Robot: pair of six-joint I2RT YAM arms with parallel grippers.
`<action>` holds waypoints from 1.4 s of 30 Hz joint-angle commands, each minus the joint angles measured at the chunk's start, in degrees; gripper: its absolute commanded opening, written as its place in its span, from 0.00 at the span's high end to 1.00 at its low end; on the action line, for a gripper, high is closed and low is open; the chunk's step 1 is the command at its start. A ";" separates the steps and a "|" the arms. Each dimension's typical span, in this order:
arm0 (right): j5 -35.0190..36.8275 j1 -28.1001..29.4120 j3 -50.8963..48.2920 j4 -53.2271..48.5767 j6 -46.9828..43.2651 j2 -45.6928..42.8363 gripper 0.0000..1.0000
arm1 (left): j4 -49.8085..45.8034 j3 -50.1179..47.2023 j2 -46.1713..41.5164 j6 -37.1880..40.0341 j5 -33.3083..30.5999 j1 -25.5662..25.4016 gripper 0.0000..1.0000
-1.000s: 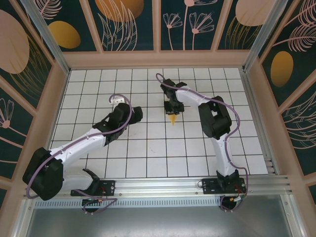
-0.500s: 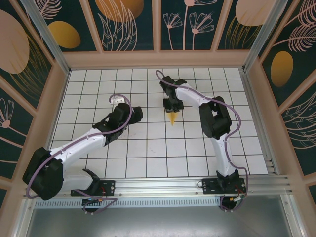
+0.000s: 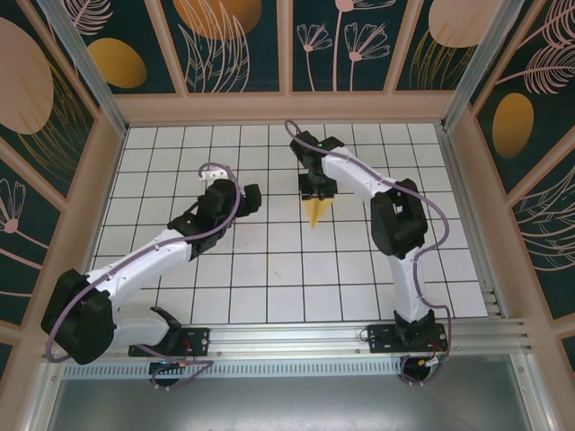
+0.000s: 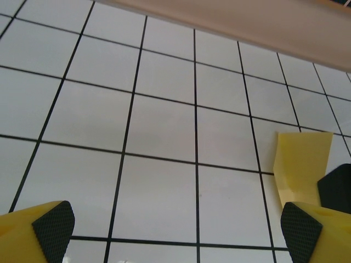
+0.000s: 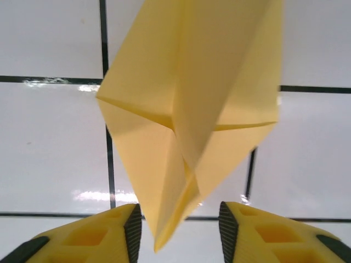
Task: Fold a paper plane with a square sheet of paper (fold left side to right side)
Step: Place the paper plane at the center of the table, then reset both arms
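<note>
— On the left side of the tiled table (image 3: 162, 171), what is seen?
— The left gripper (image 3: 214, 183) is held wide open, with nothing in it.
— And further right?
— The paper plane (image 5: 192, 98) is seen on the tiles, already folded to a point. Its pointed end is seen between the jaws of the right gripper (image 5: 176, 224), which are partly apart and not pinching.
— What is needed next?
— Letting go seems to be the step in hand. The jaws should be lifted straight up, so the plane is not dragged.

White grid-tiled table (image 3: 269, 287); dark floral wall panels (image 3: 238, 54); aluminium rail (image 3: 296, 334) near edge.
</note>
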 commanded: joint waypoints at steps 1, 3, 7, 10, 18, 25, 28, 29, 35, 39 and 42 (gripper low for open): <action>4.27 -0.41 2.20 -3.93 -0.03 -8.05 0.52 | 0.21 2.76 -0.99 2.87 -2.95 0.70 0.01; 5.20 -1.31 0.90 -3.24 -0.33 -11.26 0.52 | 0.43 3.54 -1.24 3.35 -3.15 1.69 0.01; 6.66 -4.09 -6.51 3.01 -1.55 -19.58 0.50 | 1.21 3.88 -2.42 4.39 -4.33 4.07 0.01; 8.05 -6.84 -14.63 10.37 -2.77 -27.43 0.49 | 1.94 3.30 -3.92 5.75 -7.71 6.54 0.01; 12.49 -17.59 -44.87 38.46 -5.31 -53.13 0.28 | 14.93 -6.33 -8.86 13.22 -23.23 13.52 0.01; 10.98 -31.30 -65.81 57.65 -6.52 -62.94 0.01 | 32.37 -17.64 -8.96 21.73 -29.41 16.76 0.01; 7.25 -35.93 -73.23 67.92 -7.69 -61.19 0.01 | 34.78 -19.33 -7.26 24.47 -27.82 18.62 0.02; 6.04 -36.93 -75.85 72.49 -8.30 -60.13 0.01 | 35.41 -19.88 -6.62 24.74 -28.19 19.31 0.01; 2.70 -37.71 -85.20 98.08 -12.18 -52.72 0.01 | 48.68 -26.89 -4.06 26.90 -22.70 23.30 0.02; -0.15 -37.60 -88.10 109.51 -16.31 -46.46 0.01 | 58.37 -30.73 -1.40 31.01 -17.70 24.11 0.01; -3.20 -37.73 -89.76 115.80 -17.57 -42.63 0.01 | 67.09 -33.67 1.39 33.40 -14.19 24.53 0.02</action>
